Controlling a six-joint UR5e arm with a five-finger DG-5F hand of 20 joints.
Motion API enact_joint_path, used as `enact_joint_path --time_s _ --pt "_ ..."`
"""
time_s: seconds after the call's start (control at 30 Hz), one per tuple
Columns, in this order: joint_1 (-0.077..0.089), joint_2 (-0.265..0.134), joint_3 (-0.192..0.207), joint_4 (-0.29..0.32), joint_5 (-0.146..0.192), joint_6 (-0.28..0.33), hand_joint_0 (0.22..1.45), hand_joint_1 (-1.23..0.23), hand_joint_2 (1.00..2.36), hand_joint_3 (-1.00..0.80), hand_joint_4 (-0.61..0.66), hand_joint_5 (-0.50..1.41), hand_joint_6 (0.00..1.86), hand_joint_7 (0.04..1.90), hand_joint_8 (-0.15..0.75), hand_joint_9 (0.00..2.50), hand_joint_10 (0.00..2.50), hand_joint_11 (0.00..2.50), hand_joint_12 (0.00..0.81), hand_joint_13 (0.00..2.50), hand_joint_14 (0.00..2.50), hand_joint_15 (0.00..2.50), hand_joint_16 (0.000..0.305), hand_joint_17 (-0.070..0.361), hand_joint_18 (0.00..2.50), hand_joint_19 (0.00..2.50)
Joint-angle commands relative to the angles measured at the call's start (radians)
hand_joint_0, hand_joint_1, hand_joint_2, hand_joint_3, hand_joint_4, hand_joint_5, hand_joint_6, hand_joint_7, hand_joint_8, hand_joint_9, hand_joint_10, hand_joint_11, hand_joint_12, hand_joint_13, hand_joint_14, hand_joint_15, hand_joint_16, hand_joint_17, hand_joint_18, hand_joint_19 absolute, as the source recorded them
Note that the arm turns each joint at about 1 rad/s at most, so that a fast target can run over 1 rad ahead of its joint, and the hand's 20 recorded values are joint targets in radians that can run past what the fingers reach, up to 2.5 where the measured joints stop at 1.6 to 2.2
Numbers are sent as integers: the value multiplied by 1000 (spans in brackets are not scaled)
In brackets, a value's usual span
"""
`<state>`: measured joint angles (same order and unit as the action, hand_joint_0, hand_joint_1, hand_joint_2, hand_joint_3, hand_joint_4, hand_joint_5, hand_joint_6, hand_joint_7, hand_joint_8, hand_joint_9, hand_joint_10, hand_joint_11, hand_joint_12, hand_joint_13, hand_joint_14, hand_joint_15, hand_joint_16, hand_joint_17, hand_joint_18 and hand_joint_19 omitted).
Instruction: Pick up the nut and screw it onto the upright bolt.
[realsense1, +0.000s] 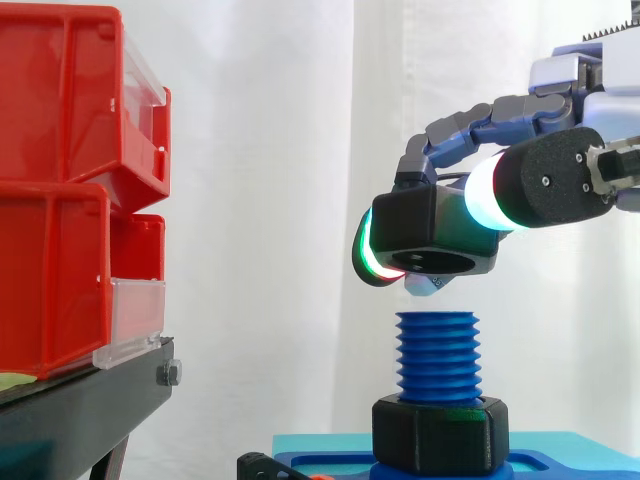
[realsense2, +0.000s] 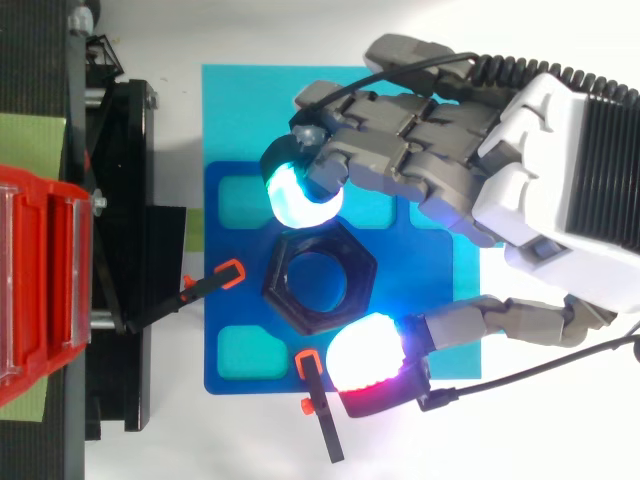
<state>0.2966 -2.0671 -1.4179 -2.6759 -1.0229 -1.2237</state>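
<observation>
A black hex nut (realsense1: 432, 238) hangs a little above the upright blue threaded bolt (realsense1: 437, 355), slightly tilted and not touching its top. My hand (realsense2: 540, 200) comes in from the right and is shut on this nut, pinching it between glowing fingertips (realsense2: 300, 195) on opposite flats. From above, the nut (realsense2: 320, 278) covers the bolt, roughly centred over it. A second black nut (realsense1: 440, 432) sits at the foot of the bolt on the blue fixture plate (realsense2: 235, 260).
Red bins (realsense1: 60, 190) are stacked on a black stand (realsense1: 80, 405) at the left. Two small black clamps with orange tips (realsense2: 228, 275) hold the blue plate, which lies on a cyan mat (realsense2: 240, 110). A white curtain hangs behind.
</observation>
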Motion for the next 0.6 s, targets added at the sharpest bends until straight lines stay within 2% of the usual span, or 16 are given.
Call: enact_joint_path --time_s 0.0,0.13,0.23,0.27,0.57 --pt "1 -1 -1 -4 -3 0 558 -609 1000 -500 289 -130 504 1118 323 614 0 0 319 641 0 23 39 87 456 0" --pt "4 -1 -1 -13 0 -2 558 -610 1000 -500 291 -130 503 1120 325 616 0 0 321 647 0 30 38 87 457 0" --pt "1 -19 -1 -28 -5 1 559 -610 1000 -500 287 -130 504 1115 326 618 0 0 320 647 0 30 39 87 458 0" --pt "-2 -34 -1 -27 -25 16 559 -609 1000 -500 287 -130 504 1116 325 620 0 0 320 652 0 32 39 87 465 3" --pt "-2 -34 -1 -27 -26 21 559 -610 1000 -500 291 -129 504 1111 323 625 0 0 318 655 0 35 39 88 489 5"
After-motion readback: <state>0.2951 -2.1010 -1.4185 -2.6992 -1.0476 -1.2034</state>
